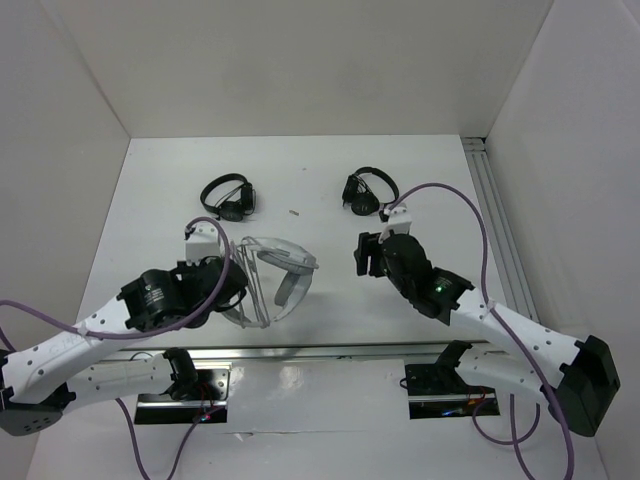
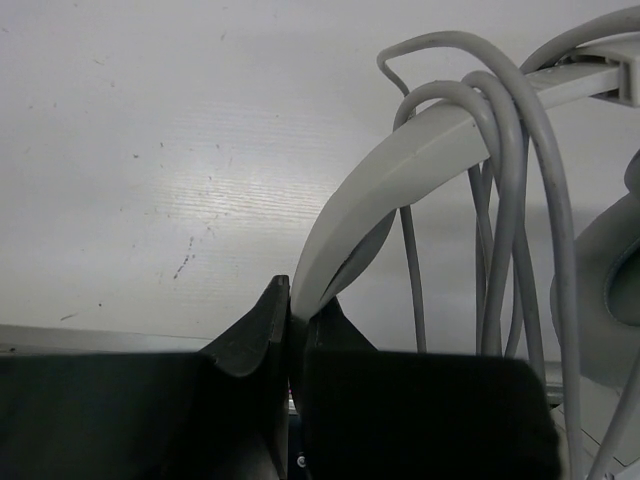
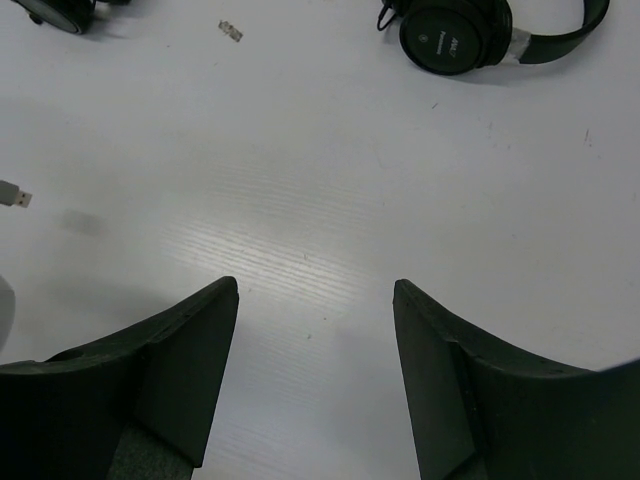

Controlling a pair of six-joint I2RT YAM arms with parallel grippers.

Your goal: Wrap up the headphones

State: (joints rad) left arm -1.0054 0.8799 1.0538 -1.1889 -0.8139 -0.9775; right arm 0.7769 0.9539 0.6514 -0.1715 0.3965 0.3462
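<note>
Held up above the smooth white table [image 1: 300, 165], we find the large light-grey over-ear headphones [image 1: 272, 272] just in front of the left arm, their wide, smooth plastic headband [image 2: 420, 150] curving in a flat arc. We see the thin grey cable [image 2: 500, 230], round in section, looped several times over that headband and hanging in slack strands beside a soft-looking grey ear pad [image 2: 600, 290]. The left gripper [image 2: 292, 318] has its black, wedge-shaped fingers pressed nearly together, pinching the thin end of the headband between them. The right gripper [image 3: 315, 300] hangs above bare table with its matte black fingers spread wide, touching nothing and holding nothing. Beyond it we make out one of two small black headphones [image 3: 470, 35], round-cupped with a narrow band, lying well apart from the grey set. From above, the other black pair [image 1: 228, 195] lies farther left.
</note>
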